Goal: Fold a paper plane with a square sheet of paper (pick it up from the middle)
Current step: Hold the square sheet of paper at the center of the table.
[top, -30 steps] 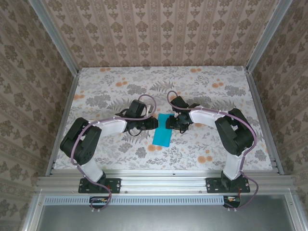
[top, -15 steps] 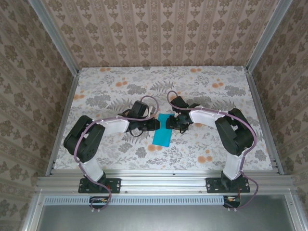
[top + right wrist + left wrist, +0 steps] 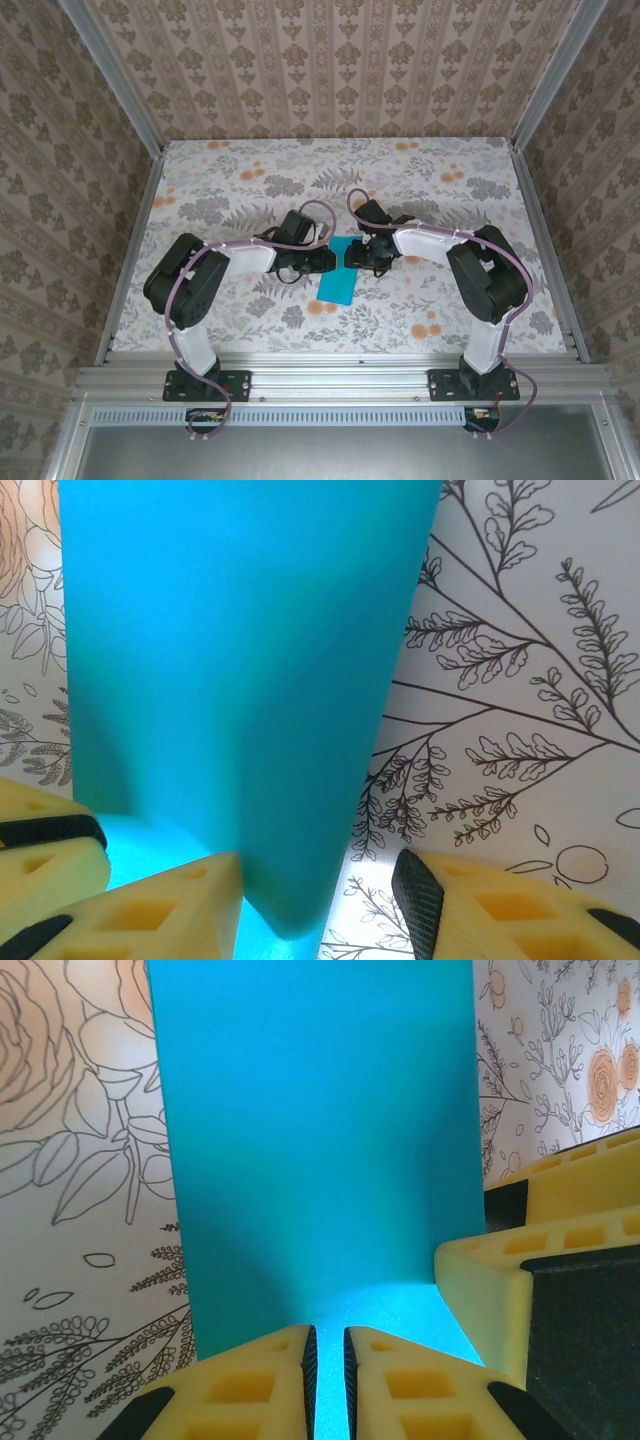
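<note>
Here the left gripper (image 3: 327,1338) is pressed almost together, closing over the middle of the folded teal paper sheet (image 3: 320,1140), which stretches ahead of it over the floral tablecloth (image 3: 80,1160). The right gripper (image 3: 320,872) is spread, with the sheet's side edge between its fingers.

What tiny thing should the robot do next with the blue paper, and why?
Probably close the right end effector gently on the sheet of paper. The left end effector looks almost shut over the sheet's middle, while the right one's fingers stand open with the paper's side edge between them. Holding the sheet there should steady it for the next crease.
</note>
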You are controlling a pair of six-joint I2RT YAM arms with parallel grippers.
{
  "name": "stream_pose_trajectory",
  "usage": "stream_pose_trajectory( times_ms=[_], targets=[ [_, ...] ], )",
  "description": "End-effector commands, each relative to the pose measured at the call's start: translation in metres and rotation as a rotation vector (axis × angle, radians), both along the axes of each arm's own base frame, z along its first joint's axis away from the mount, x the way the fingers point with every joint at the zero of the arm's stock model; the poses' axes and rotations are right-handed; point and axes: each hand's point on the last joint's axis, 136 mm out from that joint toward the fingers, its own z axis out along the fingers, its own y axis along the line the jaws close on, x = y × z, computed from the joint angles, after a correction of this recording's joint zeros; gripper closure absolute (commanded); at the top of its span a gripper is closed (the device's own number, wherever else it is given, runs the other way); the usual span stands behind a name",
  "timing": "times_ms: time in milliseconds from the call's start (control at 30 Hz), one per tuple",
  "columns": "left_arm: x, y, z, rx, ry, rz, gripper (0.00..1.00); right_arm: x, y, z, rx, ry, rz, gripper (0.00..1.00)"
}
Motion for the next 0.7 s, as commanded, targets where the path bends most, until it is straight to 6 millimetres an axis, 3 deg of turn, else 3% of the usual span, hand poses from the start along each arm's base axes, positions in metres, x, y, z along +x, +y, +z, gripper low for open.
stream_pose_trajectory(
  times_ms=[0,333,667],
  targets=[
    [-0.002,0.0,-0.009,0.033,0.011,-0.018,0.83,-0.009,-0.021,-0.027,-0.107,0.043,-0.017,0.5],
    [-0.009,0.011,-0.035,0.11,0.046,-0.03,0.85,-0.006,-0.019,-0.019,-0.097,0.027,-0.014,0.48],
    [-0.015,0.021,-0.053,0.174,0.07,-0.043,0.85,-0.001,-0.017,0.018,-0.015,-0.039,-0.028,0.44]
  ],
)
